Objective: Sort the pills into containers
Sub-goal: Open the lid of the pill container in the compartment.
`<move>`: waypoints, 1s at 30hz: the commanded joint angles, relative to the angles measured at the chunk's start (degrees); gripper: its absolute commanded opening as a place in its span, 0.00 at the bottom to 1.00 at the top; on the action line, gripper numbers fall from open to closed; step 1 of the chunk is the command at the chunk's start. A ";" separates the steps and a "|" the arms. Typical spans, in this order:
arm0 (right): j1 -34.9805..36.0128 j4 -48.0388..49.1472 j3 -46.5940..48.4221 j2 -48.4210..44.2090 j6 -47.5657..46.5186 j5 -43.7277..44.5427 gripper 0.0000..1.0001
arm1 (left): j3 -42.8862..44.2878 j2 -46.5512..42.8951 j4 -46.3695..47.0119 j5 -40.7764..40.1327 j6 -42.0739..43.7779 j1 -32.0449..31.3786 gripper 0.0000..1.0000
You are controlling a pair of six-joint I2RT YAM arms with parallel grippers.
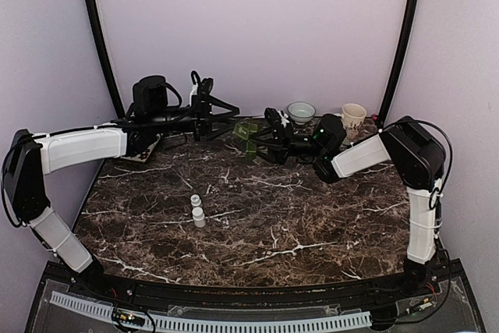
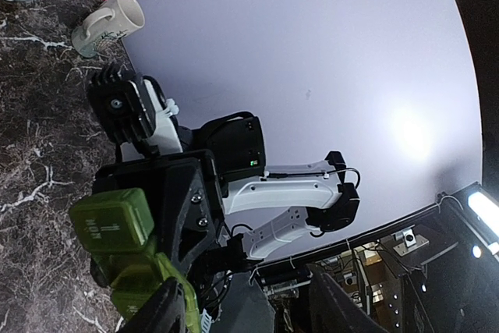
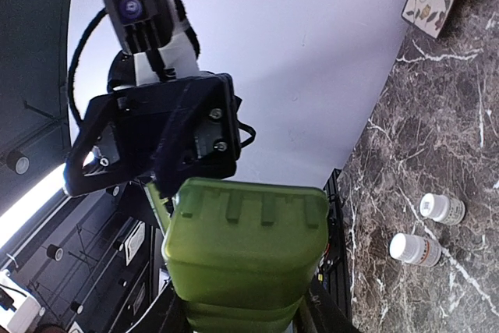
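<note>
Dark marble table [image 1: 257,216], lilac backdrop. I'm holding the green pill box [image 3: 245,247] aloft at the back, right gripper [image 1: 261,139] clamping it, steadying it for my left gripper [image 1: 228,118], fingers apart, likely for opening lids.

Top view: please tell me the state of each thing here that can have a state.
green pill box: held in the air, off the table; lids cannot be told.
right gripper: shut on the green pill box.
left gripper: open, beside the box.
two white bottles: upright, capped, standing on the table.
mug: upright.
bowl: upright.
</note>
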 commanded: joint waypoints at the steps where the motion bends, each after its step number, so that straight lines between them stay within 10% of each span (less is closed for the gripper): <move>1: 0.14 -1.22 -1.33 1.56 1.06 0.84 0.22 | 0.07 -3.52 4.99 2.92 -0.55 -1.10 0.56; 19: 0.20 2.55 0.36 3.33 4.09 1.10 0.22 | 2.14 0.21 2.74 6.25 0.04 -2.31 0.54; 30: 0.14 4.86 0.49 3.93 5.79 1.20 0.21 | 6.13 0.56 -15.02 2.48 10.77 -2.84 0.43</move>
